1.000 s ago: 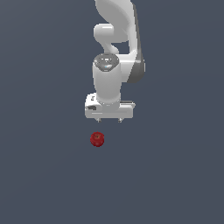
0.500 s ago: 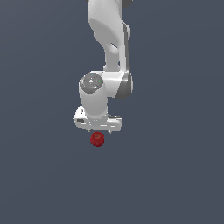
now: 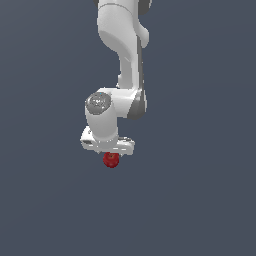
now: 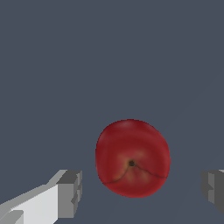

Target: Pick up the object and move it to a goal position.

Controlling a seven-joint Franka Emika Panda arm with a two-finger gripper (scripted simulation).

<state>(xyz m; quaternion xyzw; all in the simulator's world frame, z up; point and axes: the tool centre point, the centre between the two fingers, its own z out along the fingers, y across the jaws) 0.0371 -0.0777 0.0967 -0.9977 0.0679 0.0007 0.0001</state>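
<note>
The object is a small dark-red glossy ball, like an apple [image 3: 111, 160], resting on the grey floor. In the exterior view the white gripper [image 3: 109, 151] sits low, right over it, and covers its top. In the wrist view the apple [image 4: 132, 158] fills the space between the two grey fingertips [image 4: 70, 193], which stand wide apart on either side of it with a gap to each. The gripper [image 4: 142, 190] is open and touches nothing.
A plain dark grey floor [image 3: 200, 200] surrounds the apple in both views. The white arm [image 3: 122, 60] rises from the gripper toward the top of the exterior view. No goal marker shows.
The arm has come down and moved toward the exterior view's left. The gripper went from well above the apple to right over it, with the fingers on either side.
</note>
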